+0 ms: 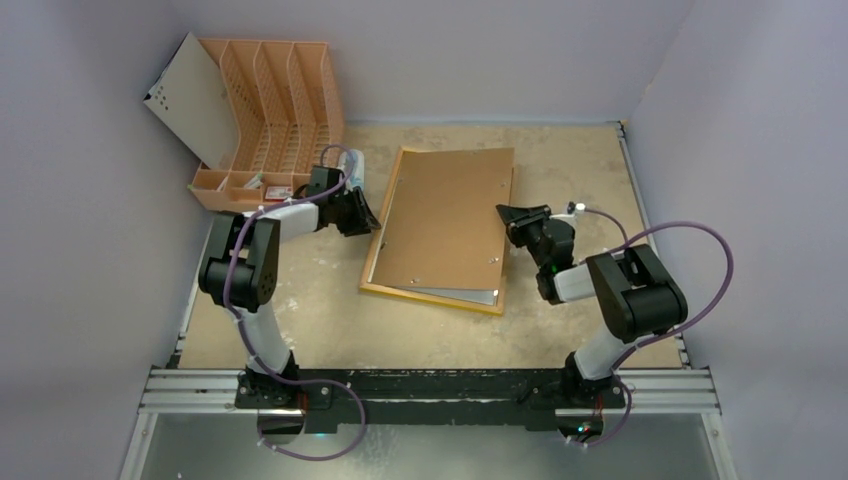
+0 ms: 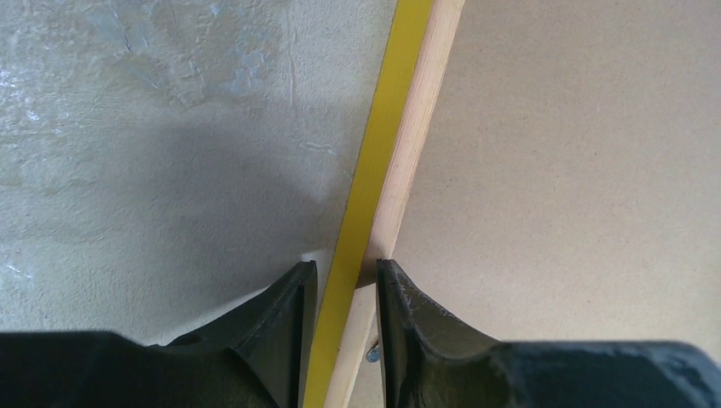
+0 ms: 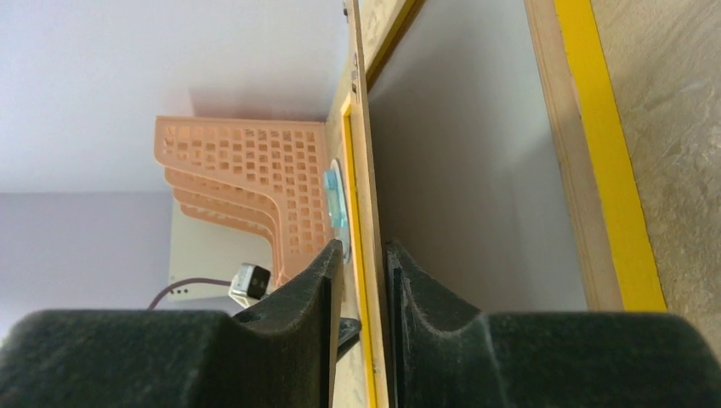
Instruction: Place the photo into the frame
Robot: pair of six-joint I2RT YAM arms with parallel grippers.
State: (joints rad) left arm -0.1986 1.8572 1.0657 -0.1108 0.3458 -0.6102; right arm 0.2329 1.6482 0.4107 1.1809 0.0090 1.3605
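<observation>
The frame (image 1: 430, 297) lies flat mid-table, its yellow rim and wood edge showing in the left wrist view (image 2: 374, 170) and the right wrist view (image 3: 608, 170). A brown backing board (image 1: 445, 215) lies skewed on top of it. My left gripper (image 1: 362, 215) is shut on the frame's left rim (image 2: 347, 265). My right gripper (image 1: 512, 217) is shut on the board's right edge (image 3: 366, 246) and holds that edge up. Under the board a plain pale sheet (image 3: 476, 170) fills the frame. The photo's printed side does not show.
An orange slotted file rack (image 1: 275, 110) stands at the back left with a pale panel (image 1: 195, 100) leaning beside it. A small white and blue object (image 1: 355, 165) lies between the rack and the frame. Walls close in at the back and both sides.
</observation>
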